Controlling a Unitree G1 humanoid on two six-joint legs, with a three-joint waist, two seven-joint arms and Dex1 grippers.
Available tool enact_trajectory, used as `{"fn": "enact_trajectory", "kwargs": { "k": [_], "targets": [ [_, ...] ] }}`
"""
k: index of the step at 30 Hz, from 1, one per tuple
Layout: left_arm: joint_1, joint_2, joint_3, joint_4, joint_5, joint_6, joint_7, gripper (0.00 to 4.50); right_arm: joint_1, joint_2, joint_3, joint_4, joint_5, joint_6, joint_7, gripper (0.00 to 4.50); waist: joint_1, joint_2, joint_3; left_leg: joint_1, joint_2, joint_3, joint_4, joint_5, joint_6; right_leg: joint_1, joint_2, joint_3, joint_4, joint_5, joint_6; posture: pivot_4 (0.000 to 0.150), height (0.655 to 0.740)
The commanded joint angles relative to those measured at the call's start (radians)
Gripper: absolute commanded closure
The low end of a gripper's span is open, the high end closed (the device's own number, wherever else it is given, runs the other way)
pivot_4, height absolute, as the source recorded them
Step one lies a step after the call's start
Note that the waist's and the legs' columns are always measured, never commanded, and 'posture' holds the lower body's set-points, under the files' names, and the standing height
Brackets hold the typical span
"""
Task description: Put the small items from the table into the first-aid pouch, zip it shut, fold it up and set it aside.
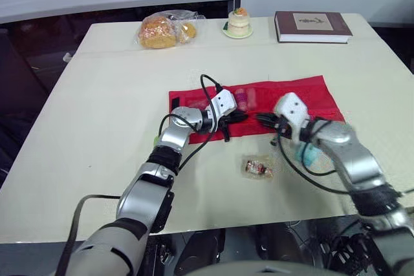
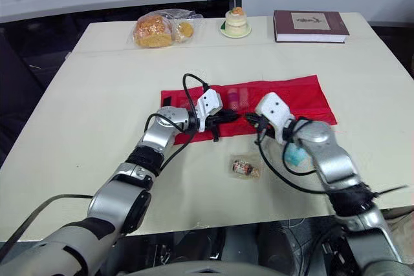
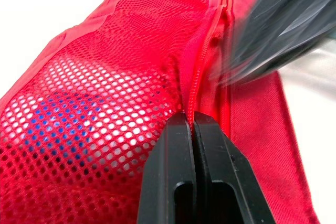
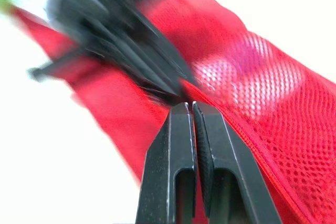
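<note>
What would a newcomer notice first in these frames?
The red mesh first-aid pouch lies mid-table. The left gripper and right gripper meet at its near zipper edge, fingers shut, the left pinching the seam. A wrapped small item lies loose in front of the pouch. Bagged bread, a small cake and a book line the far edge.

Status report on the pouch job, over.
Both shut at the zipper of the pouch: left tool, right tool. It lies flat, unfolded. A wrapped packet and a teal item lie outside it.
</note>
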Motion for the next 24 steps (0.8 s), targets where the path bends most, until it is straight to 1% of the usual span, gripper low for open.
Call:
{"fn": "enact_trajectory", "kwargs": {
  "k": [1,2,3,4,5,6,7,11,12,15,19,24],
  "targets": [
    [-0.015,0.021,0.020,0.022,-0.009,-0.032,0.010,4.50,0.071,-0.119,-0.190,-0.144,0.186,0.036,0.137,4.34,0.002,0.000,0.000,0.000,0.000,0.000,0.000,0.000,0.000,0.000,0.000,0.000,0.000,0.000,0.000,0.150,0.7289],
    [-0.016,0.024,0.021,0.028,-0.009,-0.036,0.010,4.50,0.085,-0.145,-0.230,-0.153,0.220,0.049,0.157,4.12,0.002,0.000,0.000,0.000,0.000,0.000,0.000,0.000,0.000,0.000,0.000,0.000,0.000,0.000,0.000,0.150,0.7289],
    [-0.018,0.027,0.022,0.034,-0.009,-0.041,0.010,4.50,0.116,-0.194,-0.294,-0.161,0.281,0.069,0.213,3.78,0.002,0.000,0.000,0.000,0.000,0.000,0.000,0.000,0.000,0.001,0.000,-0.001,0.000,0.000,0.000,0.150,0.7289],
    [-0.020,0.031,0.022,0.040,-0.009,-0.046,0.009,4.50,0.152,-0.250,-0.366,-0.162,0.340,0.097,0.272,3.62,0.002,0.000,0.000,0.000,0.000,0.000,0.000,0.000,0.000,0.001,0.000,0.000,0.000,0.000,0.000,0.150,0.7289],
    [-0.021,0.033,0.023,0.044,-0.010,-0.050,0.009,4.50,0.182,-0.294,-0.427,-0.161,0.385,0.121,0.318,3.28,0.007,0.000,0.000,0.001,0.000,0.000,0.000,0.000,0.000,0.001,0.000,0.000,0.000,0.000,0.000,0.150,0.7289],
    [-0.022,0.035,0.023,0.048,-0.010,-0.054,0.008,4.50,0.208,-0.336,-0.477,-0.158,0.429,0.143,0.356,2.76,0.009,0.000,0.000,0.001,0.000,0.000,-0.001,0.000,0.000,0.001,0.000,0.000,-0.001,0.000,0.000,0.150,0.7289],
    [-0.023,0.037,0.023,0.052,-0.010,-0.057,0.008,4.50,0.228,-0.367,-0.521,-0.154,0.471,0.162,0.385,2.34,0.010,0.000,0.000,0.000,0.001,-0.001,-0.001,0.000,0.000,0.002,0.000,-0.001,-0.002,0.000,0.000,0.150,0.7289],
    [-0.032,0.040,0.024,0.073,-0.009,-0.070,0.006,4.50,0.297,-0.478,-0.668,-0.131,0.577,0.219,0.496,0.35,0.005,0.000,0.000,0.003,0.002,0.001,-0.001,0.000,0.001,0.004,-0.002,0.001,-0.001,0.000,0.000,0.150,0.7289],
    [-0.034,0.041,0.024,0.078,-0.009,-0.072,0.005,4.50,0.313,-0.507,-0.705,-0.120,0.593,0.229,0.525,0.07,0.006,0.000,0.000,0.003,0.002,0.000,-0.001,0.000,0.001,0.004,-0.002,0.000,-0.001,0.000,0.000,0.150,0.7289],
    [-0.040,0.042,0.022,0.089,-0.008,-0.080,-0.003,4.50,0.343,-0.580,-0.793,-0.073,0.613,0.243,0.592,0.07,0.009,0.000,0.000,0.003,0.001,0.002,-0.001,0.000,0.001,0.004,-0.002,0.001,-0.001,0.000,0.000,0.150,0.7289],
    [-0.046,0.043,0.021,0.101,-0.007,-0.087,-0.009,4.50,0.366,-0.653,-0.862,-0.028,0.614,0.248,0.661,0.07,0.010,0.000,0.000,0.003,0.002,0.002,-0.001,-0.001,0.001,0.004,-0.002,0.001,-0.001,0.000,0.000,0.150,0.7289],
    [-0.051,0.044,0.019,0.110,-0.005,-0.092,-0.016,4.50,0.373,-0.693,-0.880,-0.024,0.607,0.233,0.716,0.07,0.011,0.000,0.000,0.003,0.002,0.002,-0.001,-0.001,0.001,0.004,-0.003,0.001,-0.001,0.000,0.000,0.150,0.7289]
  ]
}}
